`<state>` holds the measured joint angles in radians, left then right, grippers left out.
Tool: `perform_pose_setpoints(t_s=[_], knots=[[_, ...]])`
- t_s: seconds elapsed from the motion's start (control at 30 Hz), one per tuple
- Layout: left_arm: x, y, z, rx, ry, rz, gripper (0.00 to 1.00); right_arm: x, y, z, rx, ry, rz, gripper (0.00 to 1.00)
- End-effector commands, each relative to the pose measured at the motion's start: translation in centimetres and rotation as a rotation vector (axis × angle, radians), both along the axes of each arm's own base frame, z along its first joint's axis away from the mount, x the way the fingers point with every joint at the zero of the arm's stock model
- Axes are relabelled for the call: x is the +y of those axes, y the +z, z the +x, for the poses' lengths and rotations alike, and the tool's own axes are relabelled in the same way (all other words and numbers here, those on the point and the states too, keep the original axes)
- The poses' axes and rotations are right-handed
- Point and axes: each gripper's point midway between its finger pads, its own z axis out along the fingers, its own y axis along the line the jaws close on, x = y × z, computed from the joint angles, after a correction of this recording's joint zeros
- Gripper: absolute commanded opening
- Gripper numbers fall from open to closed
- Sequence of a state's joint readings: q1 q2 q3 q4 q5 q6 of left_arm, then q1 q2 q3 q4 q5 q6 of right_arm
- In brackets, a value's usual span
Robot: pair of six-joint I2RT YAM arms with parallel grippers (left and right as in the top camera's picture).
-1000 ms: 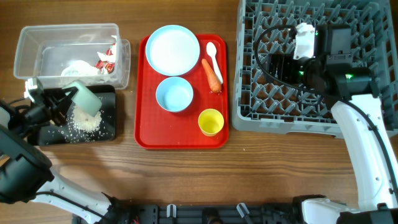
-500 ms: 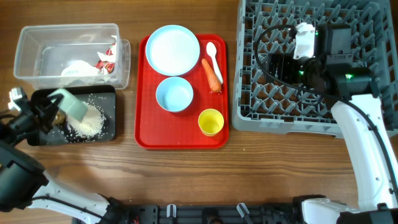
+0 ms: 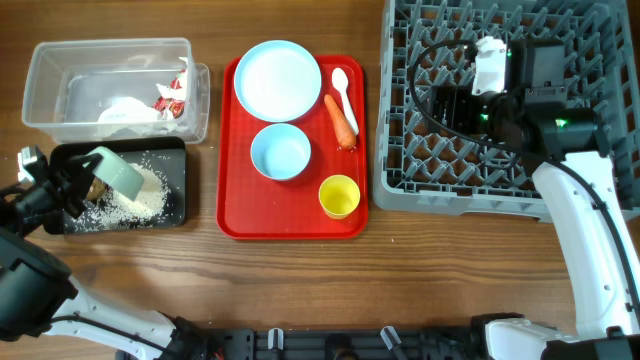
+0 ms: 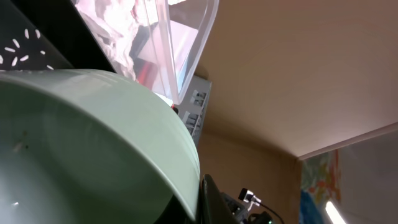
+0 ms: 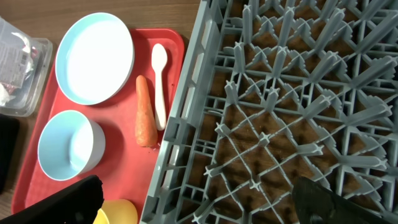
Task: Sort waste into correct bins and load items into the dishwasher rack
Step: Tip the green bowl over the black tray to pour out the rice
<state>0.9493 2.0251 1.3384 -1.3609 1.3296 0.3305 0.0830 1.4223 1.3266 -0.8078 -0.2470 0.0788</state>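
My left gripper [image 3: 92, 182] is shut on the rim of the pale green bowl [image 3: 118, 172], held tilted over the left part of the black tray [image 3: 181, 222]. White rice grains [image 3: 138, 203] lie piled and scattered in that tray. In the left wrist view the bowl [image 4: 93, 143] fills the lower left of the frame, with one dark finger [image 4: 214, 205] against its rim. The clear tub [image 3: 60, 60] holds the red-and-white wrapper [image 3: 172, 95] and the white tissue [image 3: 125, 110]. My right gripper [image 3: 440, 100] hangs open over the grey dishwasher rack [image 3: 600, 60], with nothing in it [image 5: 196, 205].
A red serving tray [image 3: 235, 220] in the middle carries the white plate [image 3: 277, 79], blue bowl [image 3: 280, 152], white spoon [image 3: 343, 92], orange carrot [image 3: 341, 120] and yellow cup [image 3: 339, 195]. The rack's pegs [image 5: 280, 93] stand bare below the right gripper.
My left gripper has carried the tilted green bowl leftward over the black tray. The rice pile now shows beside the bowl. The right arm has not moved.
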Motion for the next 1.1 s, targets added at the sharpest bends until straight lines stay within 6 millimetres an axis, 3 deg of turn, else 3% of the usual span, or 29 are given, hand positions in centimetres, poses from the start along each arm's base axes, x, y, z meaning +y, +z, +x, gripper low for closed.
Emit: perform_pose_setpoints(t_s=[0.0, 0.2, 0.27, 0.3, 0.47, 0.67, 0.73, 0.8, 0.9, 1.07], knots=[[0.2, 1.6, 0.3, -0.061, 0.026, -0.015, 0.04, 0.2, 0.5, 0.5, -0.007, 0.000, 0.020, 1.00], [-0.2, 2.9, 0.1, -0.096, 0.041, -0.053, 0.04, 0.2, 0.5, 0.5, -0.009, 0.003, 0.017, 1.00], [-0.6, 4.2, 0.0, -0.085, 0.069, -0.135, 0.04, 0.2, 0.5, 0.5, -0.009, 0.003, 0.017, 1.00], [-0.3, 5.4, 0.3, -0.177, 0.096, -0.097, 0.04, 0.2, 0.5, 0.5, -0.011, 0.003, 0.017, 1.00], [-0.6, 5.5, 0.4, -0.179, 0.090, -0.097, 0.04, 0.2, 0.6, 0.6, -0.018, 0.008, 0.014, 1.00], [-0.7, 3.9, 0.1, -0.154, 0.034, -0.023, 0.04, 0.2, 0.7, 0.7, -0.024, 0.008, 0.014, 1.00], [-1.5, 5.0, 0.0, -0.116, 0.047, -0.107, 0.04, 0.2, 0.8, 0.8, -0.031, 0.008, 0.015, 1.00], [-1.4, 5.8, 0.3, -0.192, 0.057, -0.058, 0.04, 0.2, 0.8, 0.9, -0.032, 0.008, 0.015, 1.00], [-0.8, 5.2, 0.6, -0.194, 0.051, -0.033, 0.04, 0.2, 0.9, 0.9, -0.033, 0.008, 0.016, 1.00], [-3.6, 7.5, 0.2, -0.234, -0.031, 0.040, 0.04, 0.2, 0.8, 0.8, -0.032, 0.008, 0.016, 1.00]])
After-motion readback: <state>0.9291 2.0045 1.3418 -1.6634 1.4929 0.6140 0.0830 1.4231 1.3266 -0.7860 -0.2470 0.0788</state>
